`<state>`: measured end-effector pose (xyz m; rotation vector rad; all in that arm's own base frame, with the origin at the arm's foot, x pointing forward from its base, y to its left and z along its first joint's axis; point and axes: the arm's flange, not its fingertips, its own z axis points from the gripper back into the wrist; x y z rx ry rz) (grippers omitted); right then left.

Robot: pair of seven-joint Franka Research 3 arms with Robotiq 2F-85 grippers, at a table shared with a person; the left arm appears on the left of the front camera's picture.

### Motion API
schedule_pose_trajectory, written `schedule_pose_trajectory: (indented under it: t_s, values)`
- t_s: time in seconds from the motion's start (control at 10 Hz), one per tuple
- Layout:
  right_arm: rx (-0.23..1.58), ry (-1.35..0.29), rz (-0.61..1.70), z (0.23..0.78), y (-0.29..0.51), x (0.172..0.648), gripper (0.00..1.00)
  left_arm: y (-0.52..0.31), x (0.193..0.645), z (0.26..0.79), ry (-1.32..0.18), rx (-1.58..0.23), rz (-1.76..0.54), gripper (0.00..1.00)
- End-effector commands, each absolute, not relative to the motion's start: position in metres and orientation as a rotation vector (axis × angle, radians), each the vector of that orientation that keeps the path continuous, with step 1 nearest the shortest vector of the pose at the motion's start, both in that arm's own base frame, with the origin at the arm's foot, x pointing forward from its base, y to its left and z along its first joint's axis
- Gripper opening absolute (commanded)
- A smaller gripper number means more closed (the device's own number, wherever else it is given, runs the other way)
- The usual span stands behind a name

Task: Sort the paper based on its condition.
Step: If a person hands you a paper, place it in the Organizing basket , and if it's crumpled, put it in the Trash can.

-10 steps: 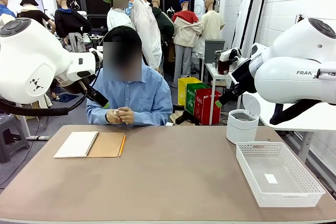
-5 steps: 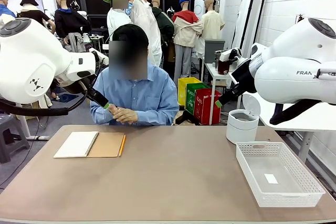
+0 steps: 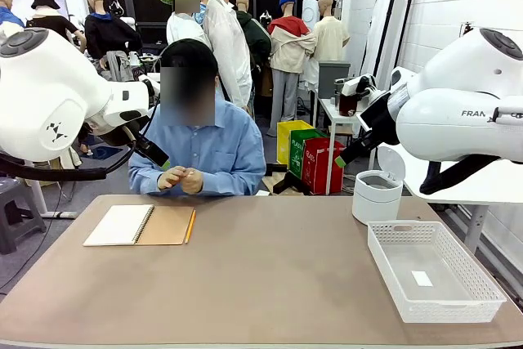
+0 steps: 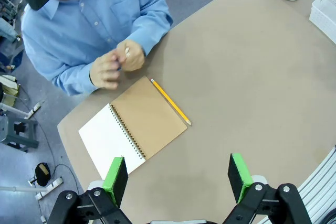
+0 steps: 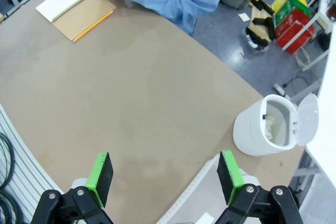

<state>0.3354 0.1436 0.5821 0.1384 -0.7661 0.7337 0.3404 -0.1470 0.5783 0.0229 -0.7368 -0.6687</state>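
Both arms are hanging high over the brown tabletop point(image 3: 270, 284). The left gripper point(image 4: 177, 174) is standing with its black, green-padded fingers spread wide apart. Nothing is sitting between them, and it is looking down on the table near the notebook. The right gripper point(image 5: 164, 170) is doing the same, with its jaws gaping as wide as they go and holding nothing over bare table.

At the far edge, the person in the light blue button shirt point(image 3: 221, 153) is sitting with both hands point(image 4: 107, 72) brought together just past the table's rim. A small white scrap point(image 4: 126, 51) is poking out between the fingers, but it is too small to tell what it is.

In front of those hands, the spiral-bound notebook with the brown cardboard cover point(image 3: 139, 225) is lying open and flat. Its white page is facing up on the robot's left and the brown cover on its right. The yellow pencil point(image 3: 189, 225) is lying right beside the cover's outer edge.

On the robot's right, the round white plastic bin point(image 3: 376, 198) is standing at the table's far corner with its flip lid tipped up. The wrinkly white paper wad point(image 5: 269, 126) is sitting inside it, looking from the right wrist. The white plastic mesh basket point(image 3: 449, 313) is resting nearer the robot, close to the bin but apart from it. A small flat white rectangle point(image 3: 422, 278) is lying on its floor.
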Motion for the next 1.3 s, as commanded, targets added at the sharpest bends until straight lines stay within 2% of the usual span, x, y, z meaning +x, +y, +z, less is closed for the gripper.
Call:
schedule_pose_trajectory:
  t_s: [0.0,1.2]
  values:
    - [0.139,-0.765,0.734,0.5831,0.1437,0.3355,1.0,-0.1472,0.3408,0.5783,-0.737,0.024,-0.673,1.0]
    - [0.139,-0.765,0.734,0.5831,0.1437,0.3355,1.0,-0.1472,0.3408,0.5783,-0.737,0.024,-0.673,1.0]
